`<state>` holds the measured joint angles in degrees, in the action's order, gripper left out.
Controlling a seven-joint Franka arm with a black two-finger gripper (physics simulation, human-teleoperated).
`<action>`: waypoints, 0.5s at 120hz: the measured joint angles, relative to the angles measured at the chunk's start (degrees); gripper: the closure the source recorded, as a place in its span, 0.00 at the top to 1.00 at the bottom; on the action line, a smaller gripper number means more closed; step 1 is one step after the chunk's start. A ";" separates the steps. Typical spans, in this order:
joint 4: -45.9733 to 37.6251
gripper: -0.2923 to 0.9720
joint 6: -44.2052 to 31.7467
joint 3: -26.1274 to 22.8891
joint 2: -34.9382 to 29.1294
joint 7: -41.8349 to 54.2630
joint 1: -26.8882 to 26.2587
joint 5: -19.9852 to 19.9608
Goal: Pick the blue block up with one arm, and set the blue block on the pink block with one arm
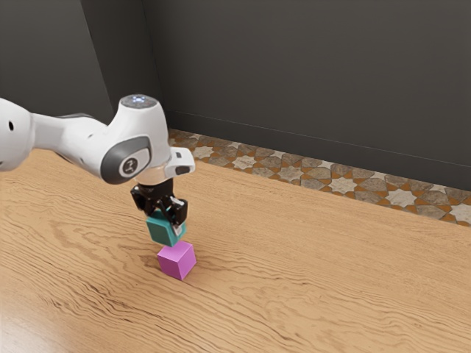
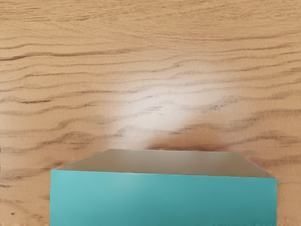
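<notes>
Two blocks stand almost in one vertical line. The gripper (image 1: 170,215) is closed on the teal-blue block (image 1: 164,231) from two sides, holding it slightly tilted directly above the pink block (image 1: 177,261) on the wooden worktop (image 1: 331,257). Whether the blocks touch cannot be told. This alignment suits the placing step, though the tilt may let the block slide off on release.
</notes>
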<state>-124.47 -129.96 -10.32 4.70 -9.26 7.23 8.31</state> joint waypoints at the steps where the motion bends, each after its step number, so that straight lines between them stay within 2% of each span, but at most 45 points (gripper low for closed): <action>1: -0.10 0.43 -0.02 -0.05 -0.09 -0.20 0.03 0.05; 24: -0.28 0.43 -0.30 -2.88 -1.08 -4.28 -0.16 1.99; 38: 0.82 0.43 -0.34 -3.20 -0.87 -6.24 -1.42 3.16; 60: -0.51 0.43 -0.40 -3.23 -1.58 -8.67 -0.52 3.75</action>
<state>-124.98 -130.35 -13.56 3.12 -17.93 6.71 12.06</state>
